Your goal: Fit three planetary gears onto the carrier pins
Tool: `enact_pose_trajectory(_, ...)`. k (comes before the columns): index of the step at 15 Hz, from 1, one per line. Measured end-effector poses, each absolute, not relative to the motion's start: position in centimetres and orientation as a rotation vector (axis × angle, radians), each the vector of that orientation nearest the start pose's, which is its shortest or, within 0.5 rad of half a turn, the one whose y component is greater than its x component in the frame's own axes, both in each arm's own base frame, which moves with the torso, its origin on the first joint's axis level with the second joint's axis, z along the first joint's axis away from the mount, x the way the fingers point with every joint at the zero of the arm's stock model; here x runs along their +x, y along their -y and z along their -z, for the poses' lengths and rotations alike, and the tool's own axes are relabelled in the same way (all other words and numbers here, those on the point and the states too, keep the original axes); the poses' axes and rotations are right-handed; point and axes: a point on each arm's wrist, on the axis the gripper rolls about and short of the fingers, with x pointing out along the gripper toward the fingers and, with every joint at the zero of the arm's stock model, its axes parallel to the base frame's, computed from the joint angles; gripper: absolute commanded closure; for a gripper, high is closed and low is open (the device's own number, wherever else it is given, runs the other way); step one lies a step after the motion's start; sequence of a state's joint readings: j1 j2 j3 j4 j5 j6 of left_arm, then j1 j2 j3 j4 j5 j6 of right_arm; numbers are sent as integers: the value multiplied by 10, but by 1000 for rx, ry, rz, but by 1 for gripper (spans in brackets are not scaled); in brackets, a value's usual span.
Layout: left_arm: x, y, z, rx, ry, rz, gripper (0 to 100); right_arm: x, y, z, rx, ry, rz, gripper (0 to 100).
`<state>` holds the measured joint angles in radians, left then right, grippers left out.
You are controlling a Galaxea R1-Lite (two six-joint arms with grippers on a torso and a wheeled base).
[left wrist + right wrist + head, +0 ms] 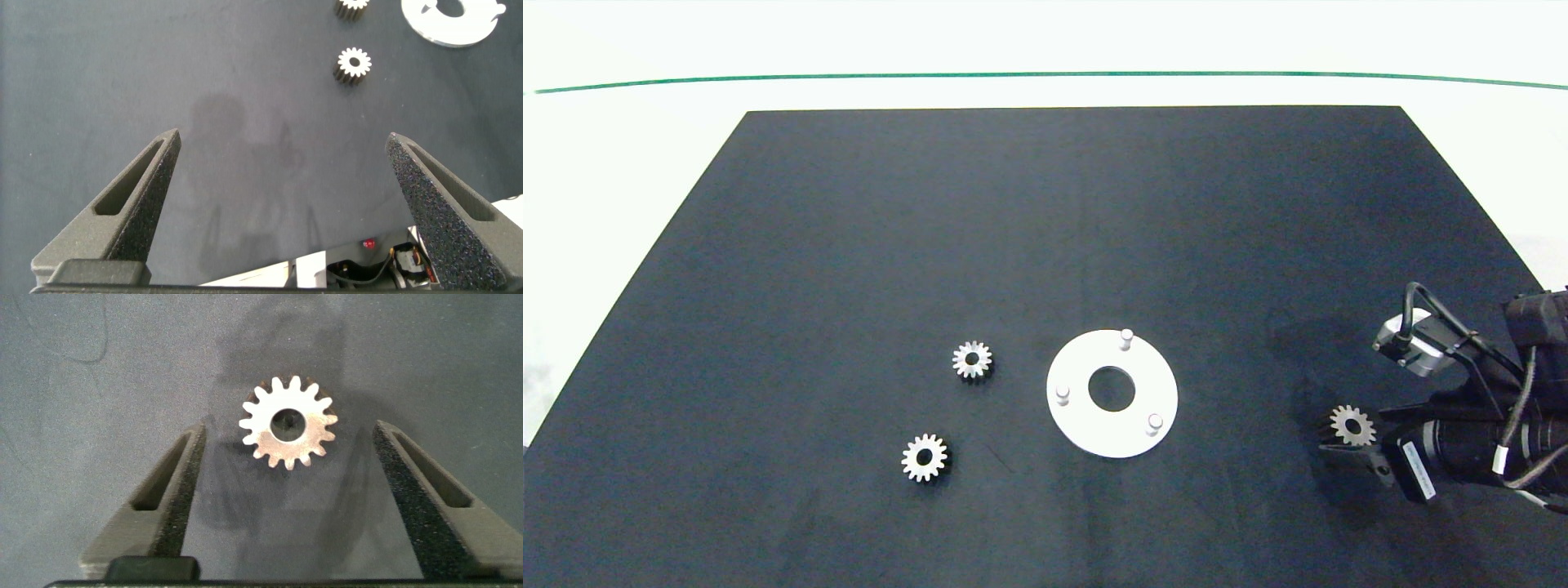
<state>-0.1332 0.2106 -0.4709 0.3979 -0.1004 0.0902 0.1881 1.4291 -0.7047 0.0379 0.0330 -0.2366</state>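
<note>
Head view, from above: dark mat (849,245) spread over a white desk (621,163). White carrier disc (1086,429) flat near the mat's middle, its three carrier pins (1126,338) upright and all bare. No gear installed yet.

Two planetary gears left of the disc, lying flat and well apart from it: one nearer the disc (972,359), one closer to the camera-side edge (925,457). Third gear (1352,425) far to the disc's right, flat on the mat, directly at the tip of the right arm.

Right wrist view: right gripper (286,469) low over the mat, jaws spread wide, the third gear (288,422) between the two fingers (184,482) with a clear gap on each side; no contact visible.

Left wrist view: left gripper (282,188) parked off to the mat's left side, jaws spread and empty, the two left-hand gears (354,63) and an edge of the disc (449,33) in the distance.

Step in hand, as judged: first pick-up, right gripper aligned for the grasp but not yet closed. Next move likely to call for closing squarely across the toothed rim, lifting, carrying across to the disc, then centring the bore over one pin and lowering without tilt. Thick gear and small bore: slip or misalignment the probable risks.
</note>
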Motion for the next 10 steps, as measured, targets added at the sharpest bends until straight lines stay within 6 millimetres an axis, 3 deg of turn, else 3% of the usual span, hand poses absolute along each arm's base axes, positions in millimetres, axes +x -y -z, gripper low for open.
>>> enact_pose_trajectory(10, -44, -4, -168, 92, -114, 243, 0, 217, -42, -164, -283, -742, -303, 42)
